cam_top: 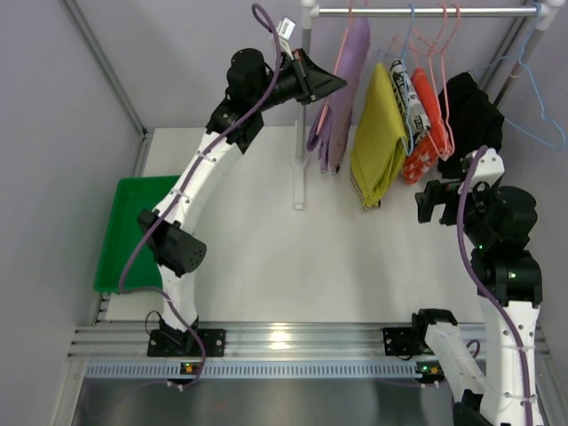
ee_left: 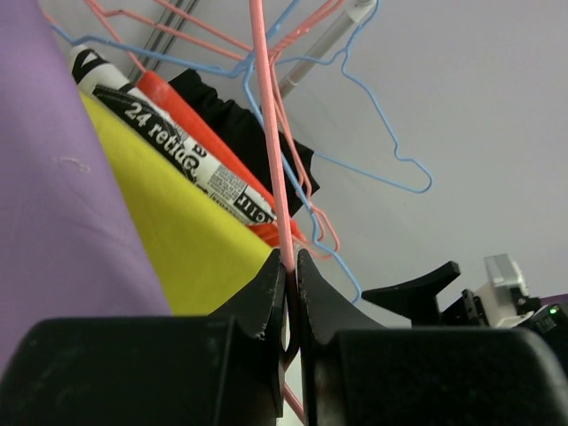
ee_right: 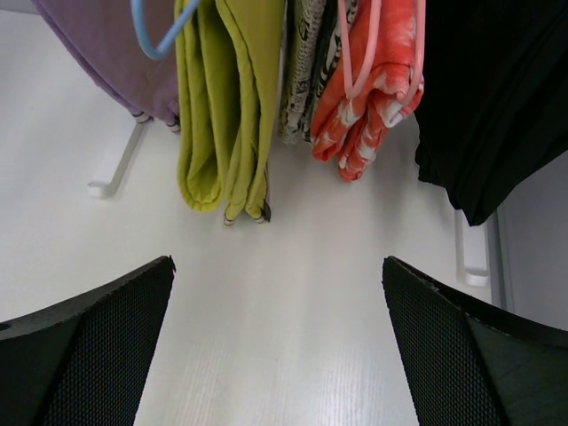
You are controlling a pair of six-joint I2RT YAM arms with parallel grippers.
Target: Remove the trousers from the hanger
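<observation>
While left jaws pinch the hanger (ee_left: pixel 272 133), trousers (ee_left: pixel 53 177) draped just beside

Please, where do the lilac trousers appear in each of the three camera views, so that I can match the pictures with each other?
Top external: the trousers hang upper centre, the leftmost garment on the rail.
Left wrist: the trousers fill the left edge, very close.
Right wrist: the trousers are in the top left corner; only their lower end shows.
Shared landmark: the mustard-yellow garment hangs directly beside them in all three.
</observation>
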